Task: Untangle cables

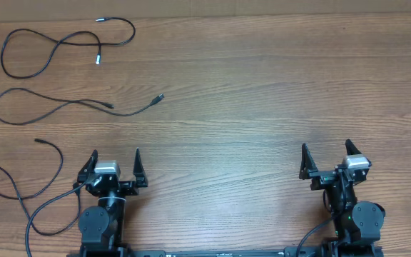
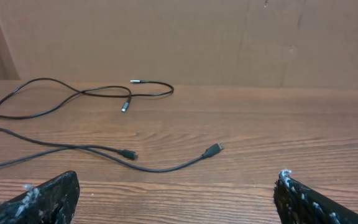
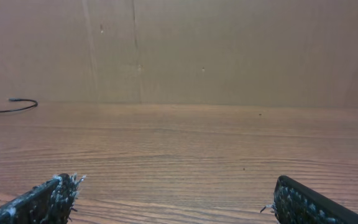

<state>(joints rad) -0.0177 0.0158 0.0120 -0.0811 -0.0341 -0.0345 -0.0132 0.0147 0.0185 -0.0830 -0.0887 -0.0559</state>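
Left fingers (image 2: 48, 199): spread wide, holding nothing.
Right fingers (image 3: 309, 202): same (wide apart, empty).
Cables (image 2: 82, 92): you have them loose on the counter (image 1: 248, 86), far left.

I see left tool (image 1: 115, 153) spread wide, holding nothing; right tool (image 1: 325, 146) likewise spread, empty; both held well above the table.
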